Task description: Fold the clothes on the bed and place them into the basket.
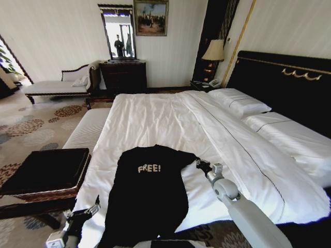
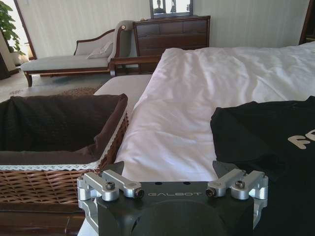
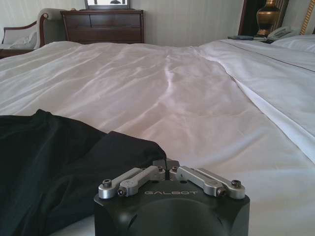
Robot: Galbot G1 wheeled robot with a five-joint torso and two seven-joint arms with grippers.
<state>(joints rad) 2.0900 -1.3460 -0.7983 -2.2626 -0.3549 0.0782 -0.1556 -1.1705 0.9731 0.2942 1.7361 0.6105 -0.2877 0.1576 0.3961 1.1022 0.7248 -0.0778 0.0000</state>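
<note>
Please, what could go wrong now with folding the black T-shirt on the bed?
1. The right claw sits shut at the T-shirt sleeve's edge. It may have pinched little fabric, or the duvet too, so the sleeve could slip or the duvet could lift.
2. The shirt's lower part seems to reach the near edge of the bed, beside the open left claw. A pull could slide it off.
</note>
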